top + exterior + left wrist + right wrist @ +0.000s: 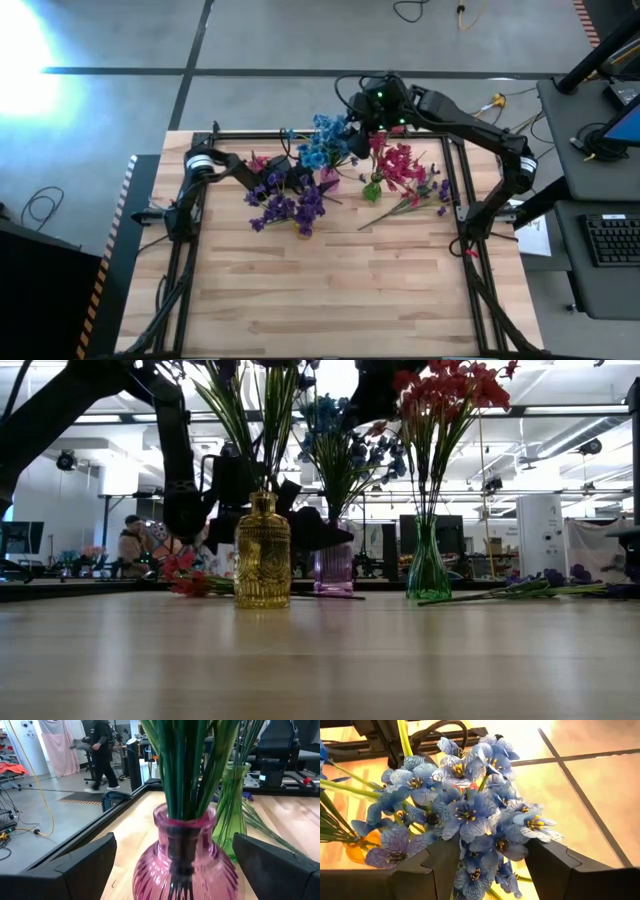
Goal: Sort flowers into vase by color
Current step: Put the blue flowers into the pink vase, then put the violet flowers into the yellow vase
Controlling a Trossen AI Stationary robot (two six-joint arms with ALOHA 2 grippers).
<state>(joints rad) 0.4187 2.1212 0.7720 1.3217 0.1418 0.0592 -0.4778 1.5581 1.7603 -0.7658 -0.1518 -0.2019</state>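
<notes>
Three vases stand at the table's far middle. An amber vase [262, 565] holds purple flowers [285, 205]. A pink vase [184, 865] holds blue flowers [325, 142]. A green vase [428, 568] holds red flowers [398, 165]. My left gripper [175, 855] is open and level, one finger on each side of the pink vase's body, apart from it. My right gripper [492, 862] is open above the blue blooms [470, 815], slanting down, with the blooms between its fingers. My right gripper stands open over the top of the blue bunch, coming from above. Some petals [470, 870] lie against the inner sides of its fingers [432, 870]. I cannot tell whether it holds any of them. The stems stay in the pink vase.
Loose sprigs lie flat on the table: a red-pink one [258, 160] to the left of the vases, and several green-stemmed ones with purple and blue blooms [415, 203] to the right of the green vase. A black frame [455, 200] borders the table. A person [102, 750] moves in the room beyond.
</notes>
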